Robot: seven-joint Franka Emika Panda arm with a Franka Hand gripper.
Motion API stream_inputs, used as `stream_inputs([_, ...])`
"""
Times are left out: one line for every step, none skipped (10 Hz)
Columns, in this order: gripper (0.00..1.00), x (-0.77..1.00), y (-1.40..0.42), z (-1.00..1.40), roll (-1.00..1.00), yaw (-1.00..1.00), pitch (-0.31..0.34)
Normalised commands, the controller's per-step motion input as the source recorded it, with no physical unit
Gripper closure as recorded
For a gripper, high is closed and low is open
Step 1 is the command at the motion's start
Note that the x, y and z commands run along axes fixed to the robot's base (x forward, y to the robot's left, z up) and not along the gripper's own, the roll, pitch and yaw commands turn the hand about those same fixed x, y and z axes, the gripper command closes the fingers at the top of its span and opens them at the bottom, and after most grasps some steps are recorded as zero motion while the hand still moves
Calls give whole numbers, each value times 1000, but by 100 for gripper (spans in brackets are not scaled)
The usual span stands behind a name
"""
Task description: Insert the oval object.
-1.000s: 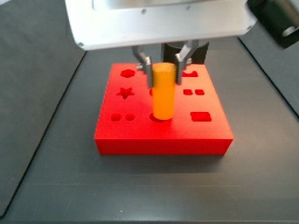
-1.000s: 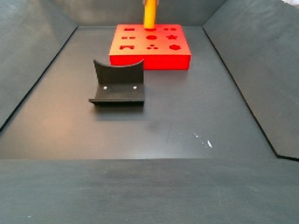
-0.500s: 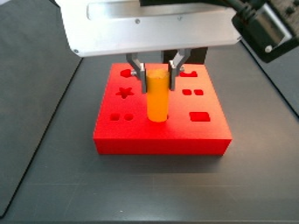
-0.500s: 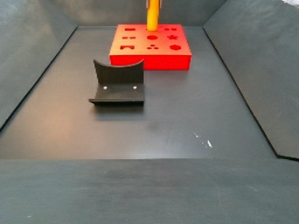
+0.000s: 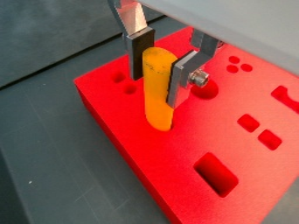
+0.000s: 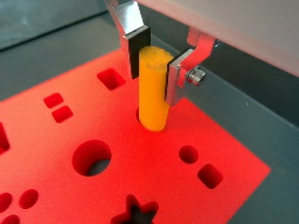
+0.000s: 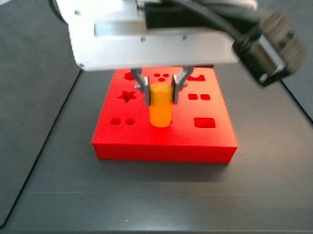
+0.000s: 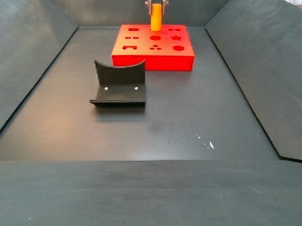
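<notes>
The oval object [image 5: 156, 87] is an orange-yellow peg standing upright with its lower end in a hole in the red block [image 5: 128, 149]. It shows in both wrist views [image 6: 152, 96] and both side views [image 7: 159, 108] [image 8: 154, 16]. My gripper [image 5: 160, 74] is above the block, its fingers on either side of the peg's upper part with the dark pads against it, also seen in a wrist view [image 6: 158, 68] and a side view [image 7: 160, 88]. The block [image 7: 159, 142] lies at the far end of the floor [image 8: 165, 58].
The red block has several other shaped holes, among them a star [image 7: 126, 96], a rectangle [image 7: 207, 121] and a round hole [image 6: 93, 157]. The dark fixture [image 8: 118, 86] stands on the floor in front of the block. Sloped dark walls enclose the floor.
My gripper has come down with the oval object, and the peg has sunk deeper into its hole, so less of it shows above the block.
</notes>
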Motion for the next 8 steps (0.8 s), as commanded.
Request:
stream_inputs([100,0,-103,-783,136,-200,64])
stream_inputs([100,0,-151,-914,156,-177,3])
stream_inputs([100,0,-143,-997,140,-197,0])
stream_inputs([100,-3,-83,-1000,106,-226,0])
stream_inputs([100,0,-31,-1000,47,-286,-26])
stream_inputs([100,0,-31,-897,0,-294,-106])
stream_inputs([100,0,0,0,6,0,0])
stream_inputs([100,0,0,0,0,0,0])
